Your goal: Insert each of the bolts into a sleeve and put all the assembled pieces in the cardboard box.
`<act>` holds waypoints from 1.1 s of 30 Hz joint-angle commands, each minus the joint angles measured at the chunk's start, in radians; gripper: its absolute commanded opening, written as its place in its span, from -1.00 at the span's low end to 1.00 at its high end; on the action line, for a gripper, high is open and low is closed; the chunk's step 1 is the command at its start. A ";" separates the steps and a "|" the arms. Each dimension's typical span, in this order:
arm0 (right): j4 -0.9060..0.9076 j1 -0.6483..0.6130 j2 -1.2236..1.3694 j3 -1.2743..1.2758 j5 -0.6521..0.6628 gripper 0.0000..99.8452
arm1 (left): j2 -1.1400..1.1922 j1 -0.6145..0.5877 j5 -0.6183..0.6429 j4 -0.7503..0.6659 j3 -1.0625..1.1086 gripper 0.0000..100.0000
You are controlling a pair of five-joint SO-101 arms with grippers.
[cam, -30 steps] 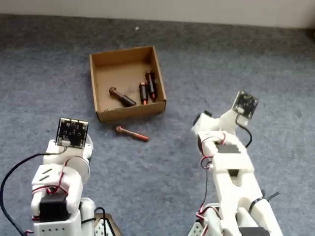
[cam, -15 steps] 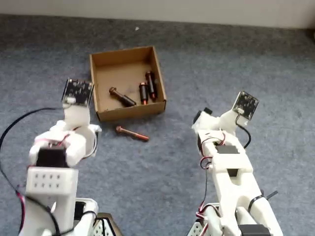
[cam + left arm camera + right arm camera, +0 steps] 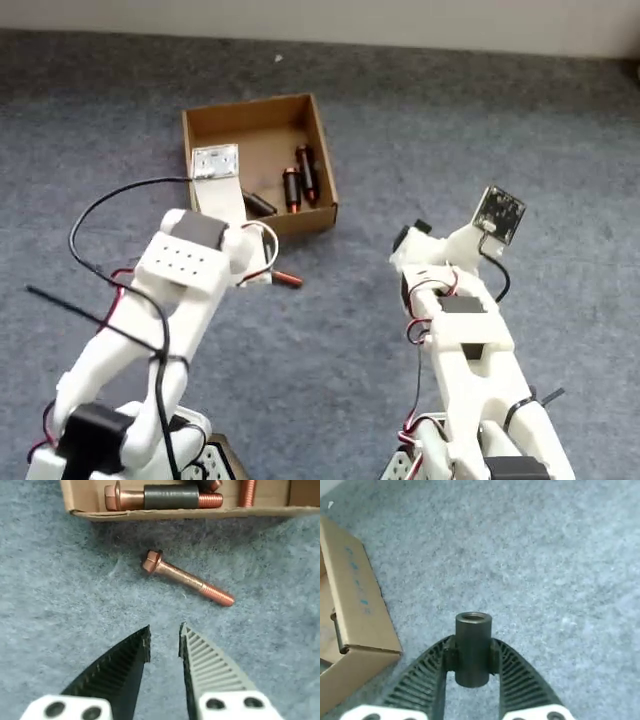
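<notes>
A bare copper bolt lies on the grey carpet just outside the cardboard box, its tip showing in the high view. My left gripper hovers over the carpet a short way from that bolt, open with a narrow gap and nothing in it. Inside the box lie assembled bolts in dark sleeves, one of them close to the near wall. My right gripper is shut on a dark sleeve, held upright with its hole facing up, off to the right of the box.
Grey carpet covers the whole work area. The left arm stretches over the box's near left corner. The right arm stands at the lower right. A pale wall edge runs along the back.
The left arm has swung forward and right from its folded pose to a spot over the loose bolt by the box. The right arm has stayed put with the sleeve.
</notes>
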 commanded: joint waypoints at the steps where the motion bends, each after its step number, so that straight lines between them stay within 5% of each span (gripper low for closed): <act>1: -0.022 0.012 -0.008 -0.002 -0.005 -0.99 | 0.119 0.015 0.163 -0.064 -0.091 -0.74; 23: -0.022 0.010 -0.008 -0.001 0.040 -0.99 | 0.657 -0.045 0.253 -0.086 -0.406 -0.74; 33: -0.022 0.010 -0.008 -0.001 0.044 -0.99 | 0.731 -0.073 0.247 -0.081 -0.461 -0.75</act>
